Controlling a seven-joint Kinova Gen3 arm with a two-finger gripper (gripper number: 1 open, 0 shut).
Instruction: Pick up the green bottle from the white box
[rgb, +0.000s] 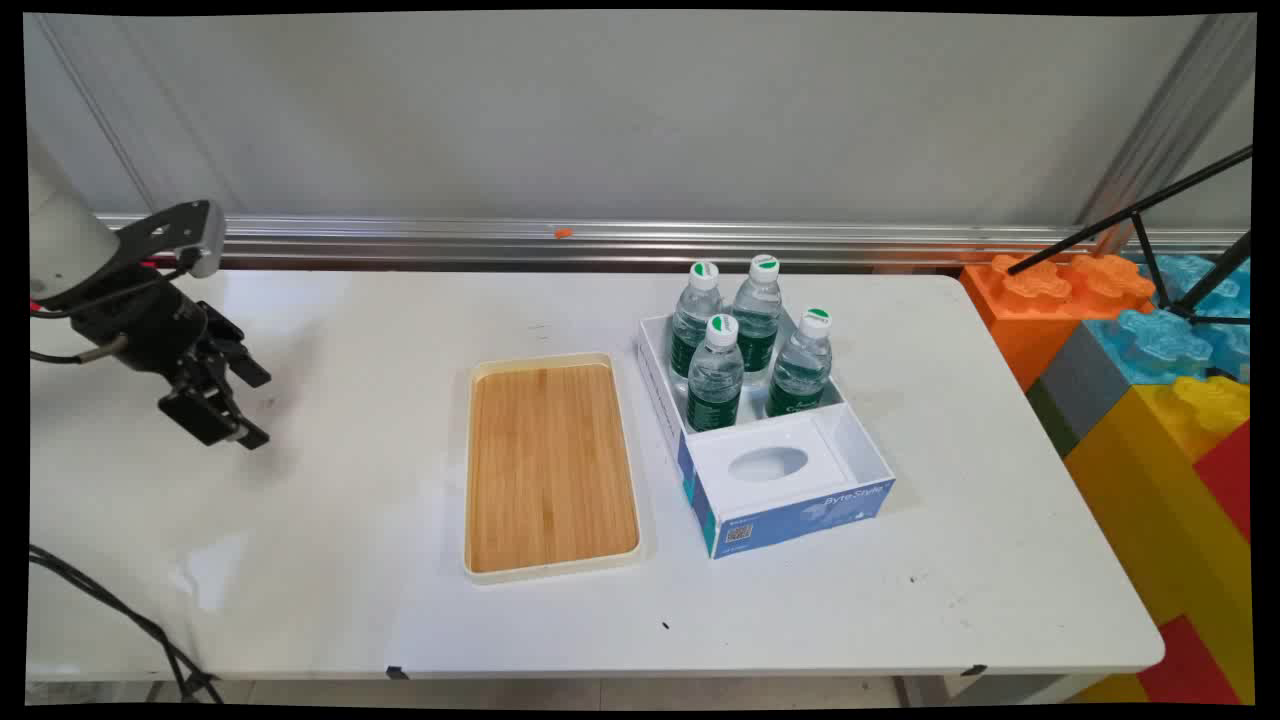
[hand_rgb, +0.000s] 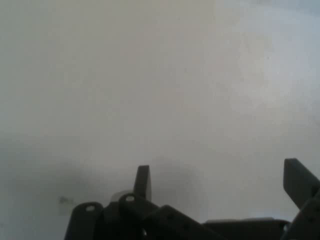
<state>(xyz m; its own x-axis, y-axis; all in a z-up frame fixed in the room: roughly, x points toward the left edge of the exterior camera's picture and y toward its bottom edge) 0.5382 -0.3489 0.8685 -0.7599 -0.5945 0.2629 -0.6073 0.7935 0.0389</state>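
Observation:
My black gripper (rgb: 252, 408) hangs low over the left part of the white table (rgb: 330, 470), open, with nothing between its fingers. In the hand view the gripper (hand_rgb: 220, 177) shows two fingertips spread wide over bare white tabletop (hand_rgb: 160, 90). The nearest thing is a cream tray with a bamboo floor (rgb: 550, 465), lying flat to the right of the gripper, well apart from it. Further right stands a white and blue box (rgb: 790, 490) holding several green-labelled water bottles (rgb: 715, 375) in its far half.
Large coloured toy blocks (rgb: 1150, 370) are stacked beyond the table's right edge, with a black tripod (rgb: 1160, 230) over them. Black cables (rgb: 120, 610) hang by the front left corner. A metal rail (rgb: 600, 240) runs along the wall behind.

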